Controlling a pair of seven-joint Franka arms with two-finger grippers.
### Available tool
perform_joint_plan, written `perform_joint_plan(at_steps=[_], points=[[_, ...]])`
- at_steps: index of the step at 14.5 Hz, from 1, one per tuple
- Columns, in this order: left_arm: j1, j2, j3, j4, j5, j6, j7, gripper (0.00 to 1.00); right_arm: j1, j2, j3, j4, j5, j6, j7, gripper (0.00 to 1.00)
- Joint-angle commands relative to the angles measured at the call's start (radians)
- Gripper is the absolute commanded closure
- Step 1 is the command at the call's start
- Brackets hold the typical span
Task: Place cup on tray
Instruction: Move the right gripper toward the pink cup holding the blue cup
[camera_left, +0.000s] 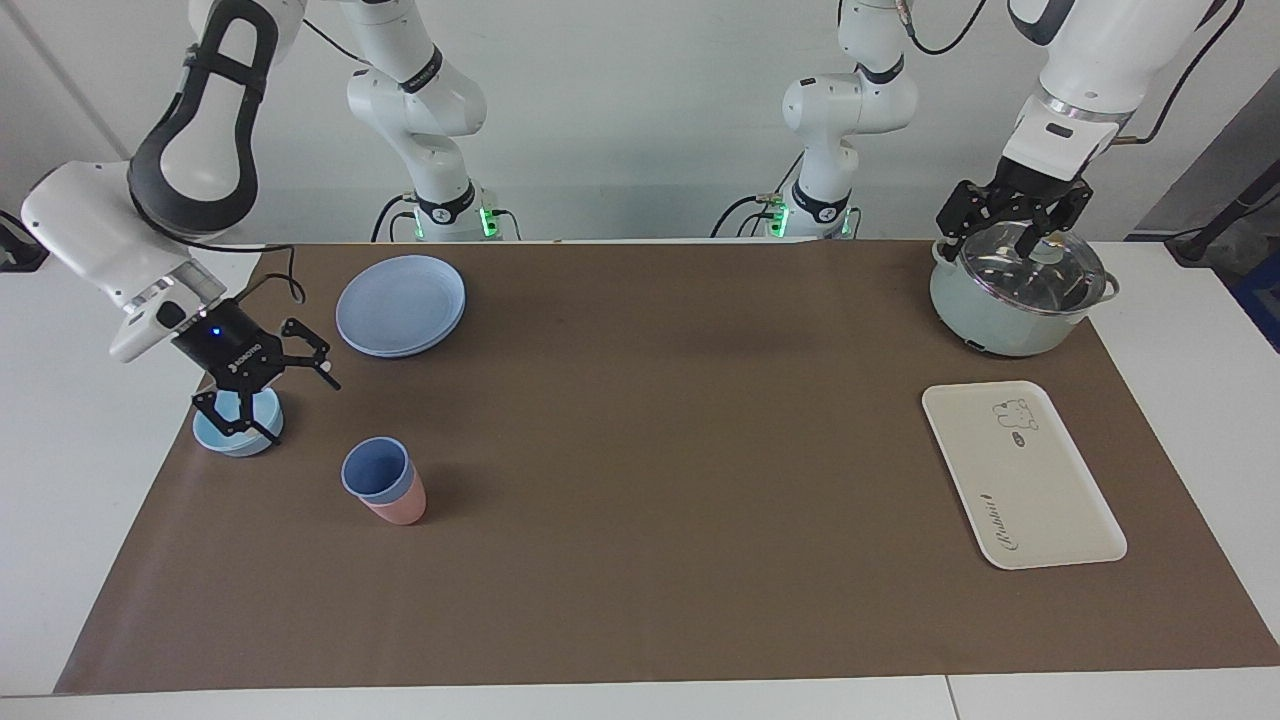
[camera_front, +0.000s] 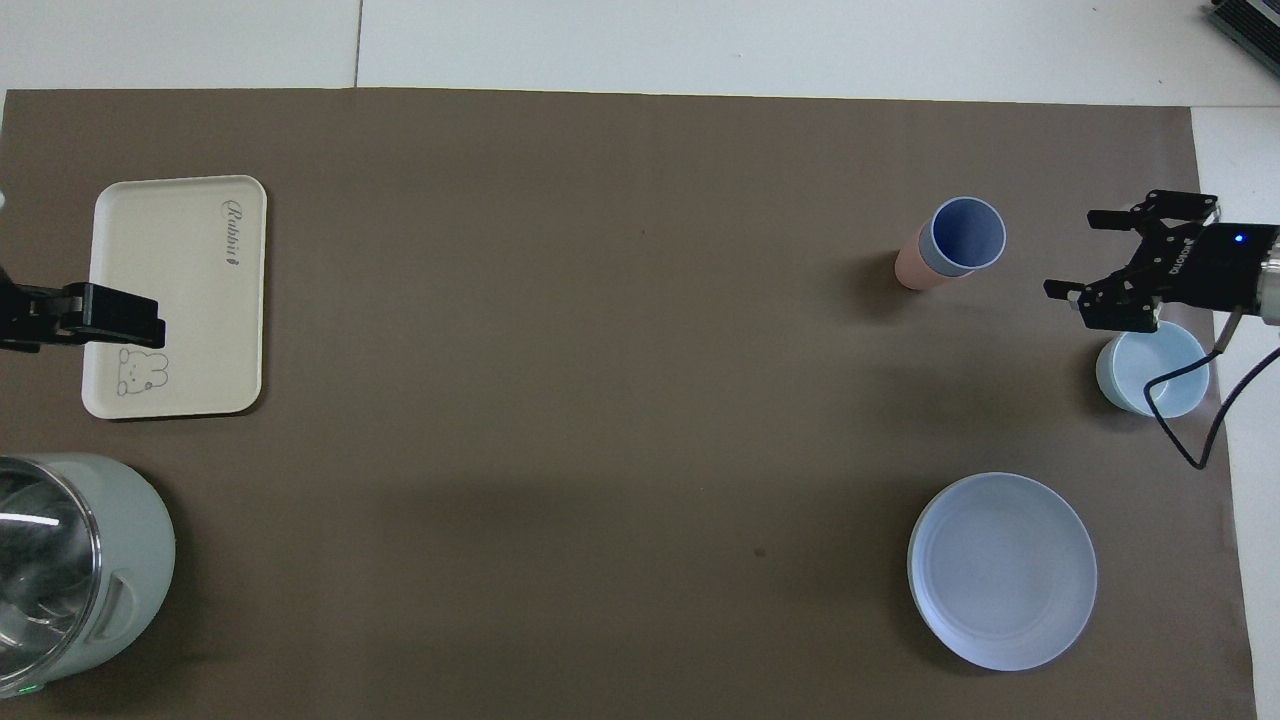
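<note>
**Blue cup nested in pink cup, tray bare at left arm's end**

The cup (camera_left: 377, 470), periwinkle-blue, tapered, no handle, sits upright inside a pink cup (camera_left: 400, 505) of the same shape; only the pink one's lower wall shows. The pair stands on the brown mat (camera_left: 640, 450) toward the right arm's end of the table, farther from the robots than the blue plate (camera_left: 400, 305) and the light-blue bowl (camera_left: 238, 425). Blue cup's inside looks empty.

The tray (camera_left: 1020, 475) is flat, cream-white, rectangular w/ rounded corners, a small cartoon animal drawn at one end and script lettering at the other. Nothing lies on it. It rests toward the left arm's end, well apart from the cups.

Nearer the robots than the tray: a pale green pot (camera_left: 1000, 310) w/ a glass lid and metal rim; contents can't be made out through the lid.

Plate is round, shallow, smooth, empty. Bowl is small, round; nothing seen in it.

Right gripper (camera_left: 270, 390) is over the bowl's edge, fingers spread apart, holding nothing. Left gripper (camera_left: 1015, 220) is high above the tray's cartoon end, fingers apart.

Mat is matte, plain brown, covering most of the white table (camera_left: 60, 500).
</note>
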Motion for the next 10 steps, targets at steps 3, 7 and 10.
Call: perform_joint_plan(at_steps=[3, 7, 10], points=[[0.011, -0.017, -0.007, -0.024, -0.007, 0.005, 0.013, 0.00, -0.036, 0.125, 0.010, 0.024, 0.166, -0.003, -0.136, 0.00], [0.012, -0.018, -0.007, -0.024, -0.007, -0.009, 0.007, 0.00, -0.030, 0.225, 0.012, 0.052, 0.341, -0.004, -0.273, 0.00], [0.014, -0.018, -0.005, -0.024, -0.007, -0.015, 0.007, 0.00, -0.016, 0.240, 0.020, 0.050, 0.397, 0.003, -0.328, 0.00]])
